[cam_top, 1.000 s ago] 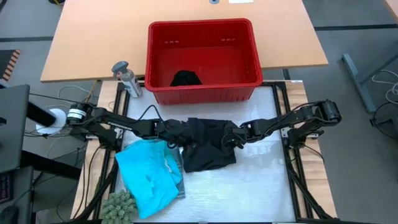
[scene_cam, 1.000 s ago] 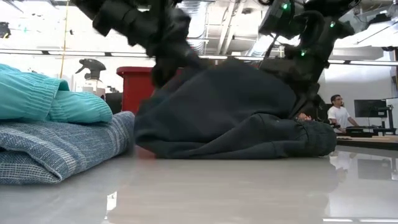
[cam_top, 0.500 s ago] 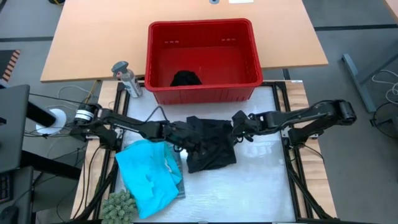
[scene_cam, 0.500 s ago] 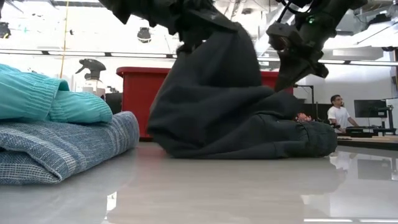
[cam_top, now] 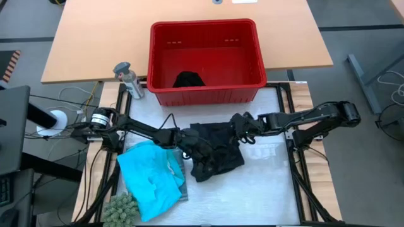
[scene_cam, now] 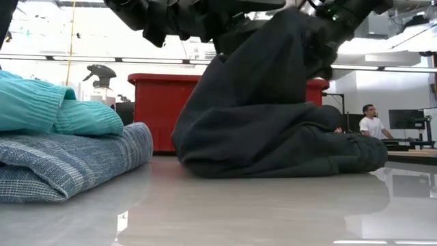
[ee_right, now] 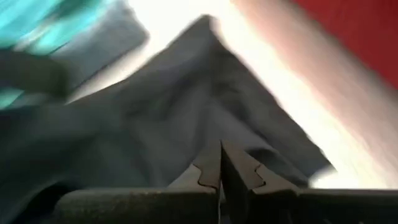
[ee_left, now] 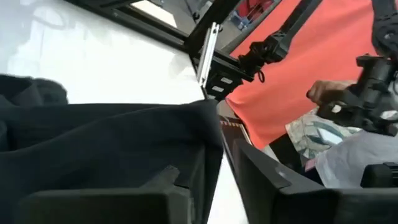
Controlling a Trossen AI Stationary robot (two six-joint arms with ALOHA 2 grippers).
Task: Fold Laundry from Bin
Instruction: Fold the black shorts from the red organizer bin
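1. Two grippers work one black garment (cam_top: 214, 150) at mid-table. The left gripper (cam_top: 189, 144) is open at the edge of its cloth; its wrist view shows white table between the fingers (ee_left: 267, 180).
2. The right gripper (cam_top: 241, 125) sits at the garment's far right corner. Its fingers are pressed together on a peak of the cloth (ee_right: 211, 93), which tents toward them.
3. Judgement: the right grip lifts the top layer so that it can be carried over the part left lying, forming a fold. The low view shows the fabric raised in a tall hump (scene_cam: 273, 102) over a flat base on the table (scene_cam: 225, 212).
4. A turquoise garment (cam_top: 150, 176) rests on a blue-grey striped garment (scene_cam: 68, 167), just left of the work, apparently a finished stack.
5. The red bin (cam_top: 205, 60) stands behind, with one more black item (cam_top: 188, 79) inside, so the task is part done.
6. A grey spray bottle (cam_top: 128, 79) stands beside the bin's left wall.
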